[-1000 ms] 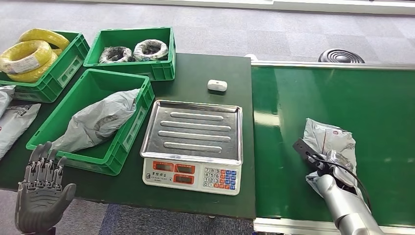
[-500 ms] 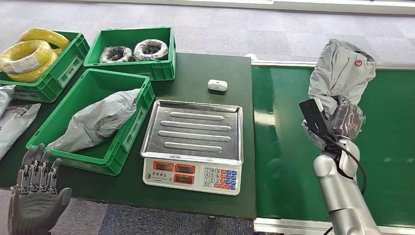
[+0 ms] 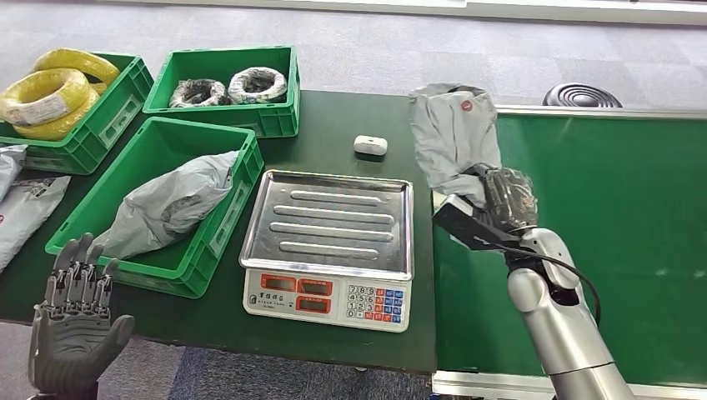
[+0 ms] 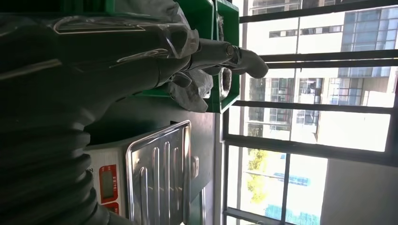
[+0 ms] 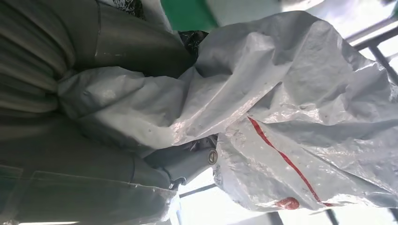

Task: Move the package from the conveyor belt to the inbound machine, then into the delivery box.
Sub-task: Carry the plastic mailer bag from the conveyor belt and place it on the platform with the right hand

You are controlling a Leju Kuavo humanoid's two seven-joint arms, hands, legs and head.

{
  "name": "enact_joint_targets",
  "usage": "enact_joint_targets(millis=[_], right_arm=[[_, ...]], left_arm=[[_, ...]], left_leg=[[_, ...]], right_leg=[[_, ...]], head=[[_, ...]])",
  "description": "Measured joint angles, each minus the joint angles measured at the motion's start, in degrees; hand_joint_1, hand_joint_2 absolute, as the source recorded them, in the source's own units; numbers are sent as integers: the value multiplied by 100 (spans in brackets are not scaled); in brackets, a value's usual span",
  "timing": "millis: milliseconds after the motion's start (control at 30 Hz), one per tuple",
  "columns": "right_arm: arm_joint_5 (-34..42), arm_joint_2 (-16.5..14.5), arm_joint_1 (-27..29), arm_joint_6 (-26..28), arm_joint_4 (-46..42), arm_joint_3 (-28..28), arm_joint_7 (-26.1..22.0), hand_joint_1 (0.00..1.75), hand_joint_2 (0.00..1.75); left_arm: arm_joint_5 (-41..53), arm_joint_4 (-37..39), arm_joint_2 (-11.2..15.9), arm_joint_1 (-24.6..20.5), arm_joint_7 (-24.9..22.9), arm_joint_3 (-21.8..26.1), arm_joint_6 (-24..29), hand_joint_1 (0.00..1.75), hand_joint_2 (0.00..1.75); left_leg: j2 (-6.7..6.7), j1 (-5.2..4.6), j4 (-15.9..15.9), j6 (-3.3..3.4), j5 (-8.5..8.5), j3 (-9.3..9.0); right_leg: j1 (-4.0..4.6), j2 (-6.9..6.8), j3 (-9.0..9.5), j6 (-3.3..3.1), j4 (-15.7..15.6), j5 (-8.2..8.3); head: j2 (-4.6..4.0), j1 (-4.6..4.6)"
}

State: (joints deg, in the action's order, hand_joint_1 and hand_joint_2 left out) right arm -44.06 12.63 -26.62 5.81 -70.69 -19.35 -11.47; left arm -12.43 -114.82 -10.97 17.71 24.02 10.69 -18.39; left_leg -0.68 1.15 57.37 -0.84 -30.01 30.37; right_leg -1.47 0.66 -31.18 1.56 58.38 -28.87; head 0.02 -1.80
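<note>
Swung leftward, right robot hand (image 3: 507,197) holds package (image 3: 453,133) — seemingly beside scale (image 3: 333,225).

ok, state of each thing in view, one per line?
package: held aloft by right hand, near the scale's edge
left hand: empty, fingers spread
scale: tray bare
near green crate: one grey bag inside
yellow coils: in far-left crate

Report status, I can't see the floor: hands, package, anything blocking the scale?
Right hand grips grey package, lifted beside scale. Left hand open, low. Scale tray bare.
</note>
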Motion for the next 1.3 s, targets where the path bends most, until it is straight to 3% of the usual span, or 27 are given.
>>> enact_joint_targets(millis=[400, 800, 833, 933, 967, 1300], right_arm=[[-445, -291, -88, -483, -80, -614, -66, 175, 175], [-462, -832, -100, -670, -157, -1222, -633, 175, 175], [-477, -874, -116, -673, -160, -1261, -642, 163, 175], [-521, -992, -166, -679, -160, -1373, -642, 32, 175], [-546, -1027, -184, -680, -157, -1407, -624, 0, 175], [-672, -1162, -285, -666, -58, -1580, -480, 0, 175]], left_arm=[[-9, 227, 224, -198, -32, -179, -19, 0, 175], [-25, 283, 245, -491, -237, -255, 238, 0, 175], [-33, 277, 244, -494, -239, -255, 263, 0, 175], [-63, 270, 245, -498, -239, -255, 349, 0, 175], [-70, 270, 246, -498, -235, -258, 382, 0, 175], [-120, 269, 268, -496, -216, -330, 611, 0, 175]], left_leg=[[0, -1, 1, -1, 3, 4], [2, 0, 0, -3, 4, 6], [2, 0, 0, -3, 4, 6], [2, 0, 0, -3, 4, 6], [2, 0, 0, -3, 4, 5], [2, 0, 0, -3, 4, 5]], right_leg=[[-1, -1, -5, -1, 1, 0], [0, 0, -6, -1, 5, 0], [0, 0, -7, -1, 5, 0], [0, 0, -7, -1, 5, 0], [0, 0, -7, -1, 5, 0], [0, 0, -7, -1, 5, 0]], head=[[0, 1], [0, 2], [0, 2], [0, 2], [0, 2], [0, 2]])
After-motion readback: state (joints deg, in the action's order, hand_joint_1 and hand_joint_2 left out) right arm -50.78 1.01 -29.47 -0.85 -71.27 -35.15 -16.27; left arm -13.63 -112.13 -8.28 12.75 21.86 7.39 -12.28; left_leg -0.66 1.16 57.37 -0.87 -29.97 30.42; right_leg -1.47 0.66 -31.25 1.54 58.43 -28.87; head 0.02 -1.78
